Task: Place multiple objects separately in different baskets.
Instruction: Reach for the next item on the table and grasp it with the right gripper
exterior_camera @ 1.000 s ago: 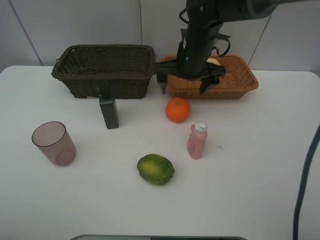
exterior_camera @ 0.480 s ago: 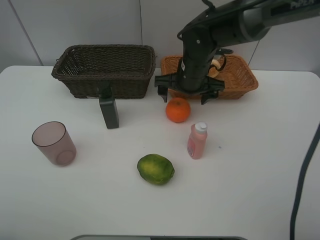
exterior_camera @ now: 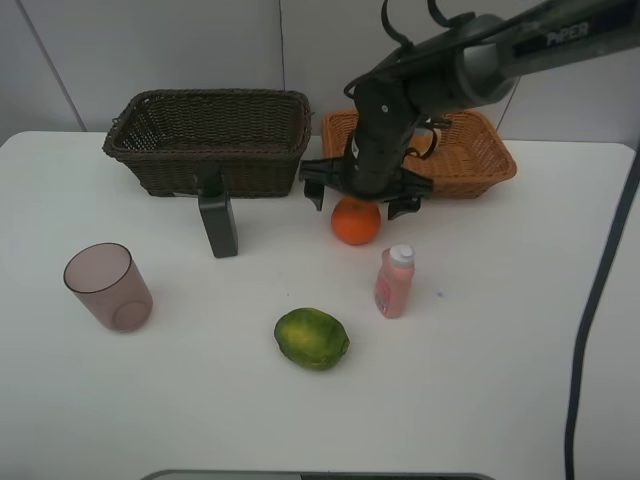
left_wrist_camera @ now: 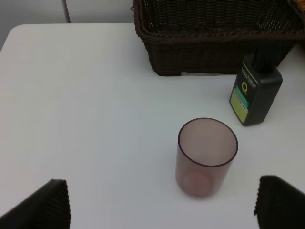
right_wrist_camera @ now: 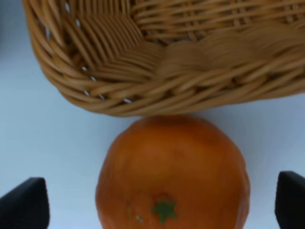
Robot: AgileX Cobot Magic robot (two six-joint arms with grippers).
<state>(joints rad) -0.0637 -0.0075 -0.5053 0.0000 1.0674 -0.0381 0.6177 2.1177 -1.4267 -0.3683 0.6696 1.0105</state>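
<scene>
From the high camera, the right tool [exterior_camera: 356, 202] hangs with jaws wide apart over the orange [exterior_camera: 357, 226], which sits on the bench [exterior_camera: 500, 330] just before the tan basket [exterior_camera: 480, 165]. The left wrist view shows the left tool [left_wrist_camera: 164, 210] spread wide, with the purplish cup [left_wrist_camera: 206, 157] upright ahead of it. The right wrist view has the orange between both fingers [right_wrist_camera: 21, 205], unclamped.

Dark grey tubular right arm [exterior_camera: 480, 60], white PIPER lettering [exterior_camera: 570, 35]; looped black cables [exterior_camera: 395, 25]; matte black fingertips [right_wrist_camera: 24, 205]

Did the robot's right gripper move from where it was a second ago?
Yes. The right gripper came down toward the orange, and it now sits open over the orange.
</scene>
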